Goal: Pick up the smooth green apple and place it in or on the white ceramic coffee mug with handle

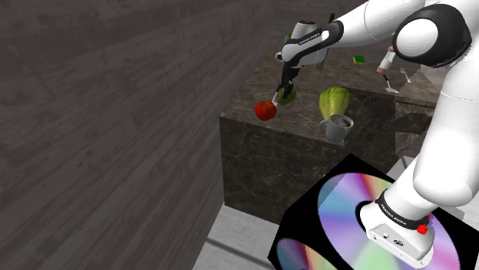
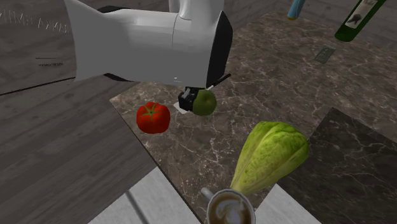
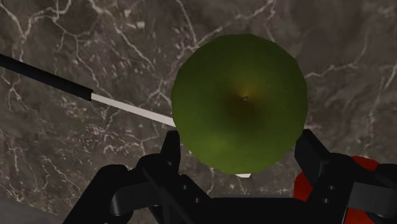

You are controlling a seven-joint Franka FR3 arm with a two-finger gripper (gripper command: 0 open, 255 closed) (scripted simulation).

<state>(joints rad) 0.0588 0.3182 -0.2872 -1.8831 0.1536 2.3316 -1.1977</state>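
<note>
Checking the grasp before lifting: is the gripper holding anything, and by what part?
Yes: the green apple, clasped by its two opposite sides between the jaws of the gripper.

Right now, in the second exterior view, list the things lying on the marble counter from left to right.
tomato → green apple → lettuce → bottle

Counter (image 3: 63, 38): dark white-veined marble; apple (image 3: 238, 102): smooth, matt green skin; tomato (image 2: 153, 118): slightly glossy; floor (image 2: 51, 159): pale grey slabs.
</note>
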